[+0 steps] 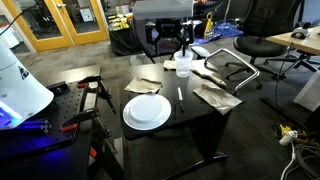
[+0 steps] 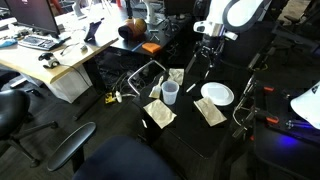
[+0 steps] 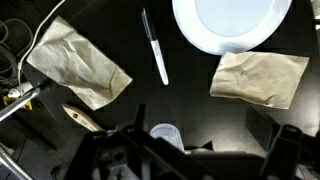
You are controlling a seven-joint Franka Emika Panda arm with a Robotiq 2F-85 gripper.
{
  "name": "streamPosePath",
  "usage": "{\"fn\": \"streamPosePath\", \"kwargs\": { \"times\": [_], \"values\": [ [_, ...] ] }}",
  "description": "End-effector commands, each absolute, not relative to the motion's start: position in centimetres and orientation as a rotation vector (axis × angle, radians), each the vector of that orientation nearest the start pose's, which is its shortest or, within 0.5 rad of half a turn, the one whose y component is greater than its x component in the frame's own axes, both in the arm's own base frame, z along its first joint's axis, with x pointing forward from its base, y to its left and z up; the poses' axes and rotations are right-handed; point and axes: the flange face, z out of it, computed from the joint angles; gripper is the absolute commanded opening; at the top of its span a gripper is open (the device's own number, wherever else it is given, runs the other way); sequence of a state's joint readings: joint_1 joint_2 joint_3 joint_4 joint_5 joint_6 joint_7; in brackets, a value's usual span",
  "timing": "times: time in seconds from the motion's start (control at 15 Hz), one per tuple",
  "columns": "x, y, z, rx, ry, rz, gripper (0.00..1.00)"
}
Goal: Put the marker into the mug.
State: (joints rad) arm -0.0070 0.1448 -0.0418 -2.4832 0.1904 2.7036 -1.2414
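Wrist view: the marker (image 3: 156, 48) lies flat on the black table (image 3: 190, 85). Its long axis runs nearly top to bottom of the frame, leaning a little so the lower end sits further right. That lower end points roughly toward the mug (image 3: 166, 134), which stands apart from it near the frame's bottom edge. The marker is a thin straight stick. Its lower stretch reads pale and its upper end darker, and any lettering is too small to read.

The mug is a pale, translucent round tumbler seen from above, and no handle shows. The smooth round white plate (image 3: 232, 25) lies to the marker's right, not touching it. Two crumpled tan paper sheets (image 3: 78, 62) flank the marker, one on either side.

The tool (image 3: 190, 160) comes in from the bottom with its dark fingers (image 3: 100, 155) spread wide and nothing between them.

In both exterior views the marker (image 1: 181, 93) (image 2: 191, 88) rests between the mug (image 1: 183, 67) and the plate (image 1: 147, 111). The tool (image 2: 207, 47) hangs above the table, clear of the marker.
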Motion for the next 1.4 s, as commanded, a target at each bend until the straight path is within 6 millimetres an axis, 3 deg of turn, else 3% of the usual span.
{"fn": "streamPosePath", "kwargs": {
  "times": [0.0,0.67,0.93,1.33],
  "values": [
    [50.1,-2.4,20.8,-2.655,-1.626,-0.246,1.0],
    [53.5,-2.7,12.6,-2.6,-1.748,-0.066,1.0],
    [54.4,-2.5,10.6,-2.597,-1.76,-0.045,1.0],
    [54.2,-2.1,8.5,-2.592,-1.742,-0.008,1.0]
  ]
}}
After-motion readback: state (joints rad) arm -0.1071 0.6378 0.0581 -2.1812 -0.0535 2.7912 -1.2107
